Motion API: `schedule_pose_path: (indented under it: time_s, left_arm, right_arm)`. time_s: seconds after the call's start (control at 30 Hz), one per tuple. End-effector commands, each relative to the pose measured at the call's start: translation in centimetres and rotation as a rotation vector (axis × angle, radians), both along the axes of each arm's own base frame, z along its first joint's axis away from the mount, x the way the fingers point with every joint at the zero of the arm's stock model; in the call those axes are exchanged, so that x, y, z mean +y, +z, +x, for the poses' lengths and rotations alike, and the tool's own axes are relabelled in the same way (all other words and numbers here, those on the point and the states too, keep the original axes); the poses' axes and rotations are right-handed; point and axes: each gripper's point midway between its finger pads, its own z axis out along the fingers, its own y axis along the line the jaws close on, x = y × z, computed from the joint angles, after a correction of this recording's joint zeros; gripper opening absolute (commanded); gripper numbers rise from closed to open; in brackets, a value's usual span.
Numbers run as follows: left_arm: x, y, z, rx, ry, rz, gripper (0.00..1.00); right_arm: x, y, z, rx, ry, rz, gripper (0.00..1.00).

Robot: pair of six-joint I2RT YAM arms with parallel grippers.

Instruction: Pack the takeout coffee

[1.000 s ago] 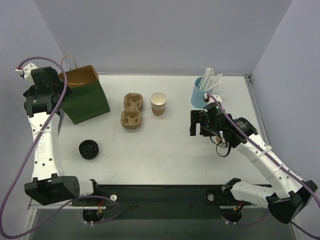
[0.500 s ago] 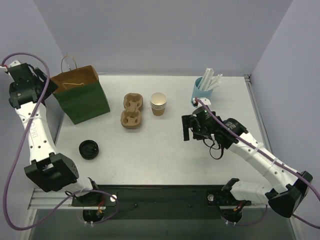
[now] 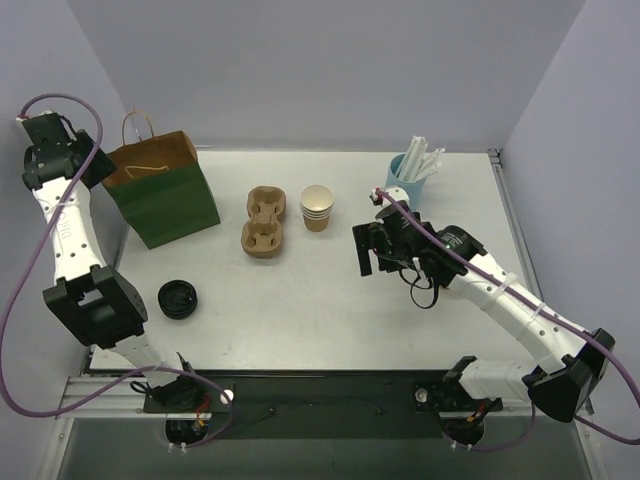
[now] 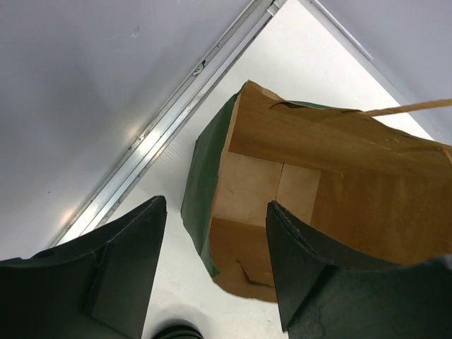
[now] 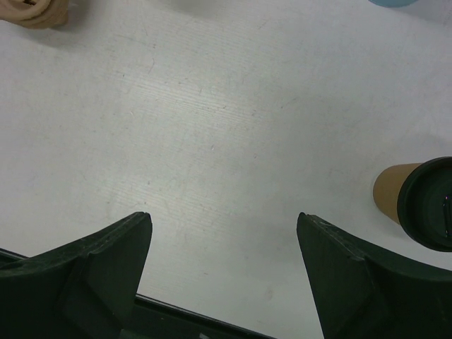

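The takeout coffee (image 5: 417, 201), a brown paper cup with a black lid, stands on the table at the right edge of the right wrist view. It is off to the side of my right gripper (image 5: 222, 215), apart from the right finger. That gripper (image 3: 370, 250) is open over bare table with nothing between its fingers. From above, the right arm hides the coffee. My left gripper (image 3: 75, 165) hangs high at the far left beside the green paper bag (image 3: 165, 195). Its jaws (image 4: 215, 203) are open and empty, looking down into the bag's brown inside (image 4: 296, 183).
A brown pulp cup carrier (image 3: 265, 222) and a stack of lidless tan cups (image 3: 317, 207) sit mid-table. A blue cup of white wrapped sticks (image 3: 405, 180) stands behind the right gripper. A stack of black lids (image 3: 178, 298) lies near the left arm.
My left arm has lowered and swung out to the far left of the bag, its jaws narrowing somewhat. My right gripper has slid left across the table, staying open.
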Motion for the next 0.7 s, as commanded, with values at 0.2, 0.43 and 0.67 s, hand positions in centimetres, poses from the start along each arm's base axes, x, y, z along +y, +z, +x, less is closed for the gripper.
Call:
schedule_pose_path:
  time_s: [0.2,0.43,0.67]
  left_arm:
    - [-0.4,0.0,3.8,0.009,-0.101,0.036,0.39]
    - [-2.1,3.7,3.4,-0.021,-0.096,0.106,0.06]
    - [-3.0,9.0,2.0,-0.093,-0.076,0.148,0.0]
  right_arm:
    - [0.6,1.7,0.7,-0.032,0.016,0.003,0.87]
    - [0.9,2.0,0.4,-0.036,0.018,0.017,0.87]
    - [0.5,2.3,-0.5,-0.048,0.009,0.044,0.87]
